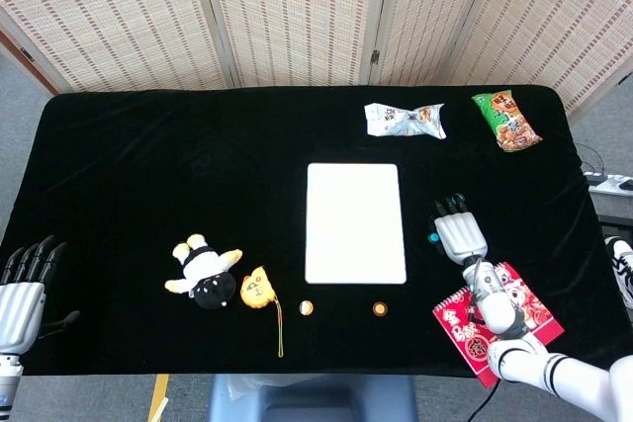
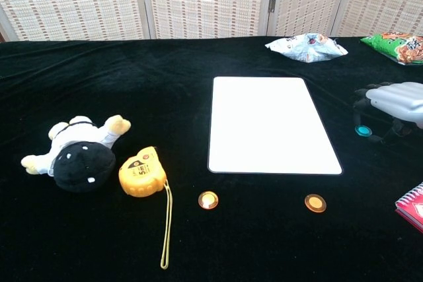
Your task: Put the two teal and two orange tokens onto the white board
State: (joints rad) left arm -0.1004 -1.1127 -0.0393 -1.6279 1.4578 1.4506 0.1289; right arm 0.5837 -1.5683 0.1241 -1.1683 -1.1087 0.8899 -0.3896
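Teal token [image 2: 361,130] is pinched under the curled fingers [image 2: 377,138] of the right hand [image 2: 396,100], just right of the white board [image 2: 269,123]. Two orange tokens [image 2: 208,199] [image 2: 315,203] are seen below the board; the left hand [image 1: 20,289] is held with fingers apart.

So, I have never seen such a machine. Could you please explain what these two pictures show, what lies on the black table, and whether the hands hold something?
These are two cameras on one robot: the head view looks down from above, the chest view looks across the table. The robot has two arms ending in human-like hands. Its right hand rests over a teal token, fingers curled around it; whether it grips it is unclear. I see two teal tokens in all. The left hand waits at the table's edge, fingers apart, holding nothing. On the black cloth lie a white board, two orange tokens in front of it, a plush toy, a yellow tape measure, two snack bags and a red notebook.
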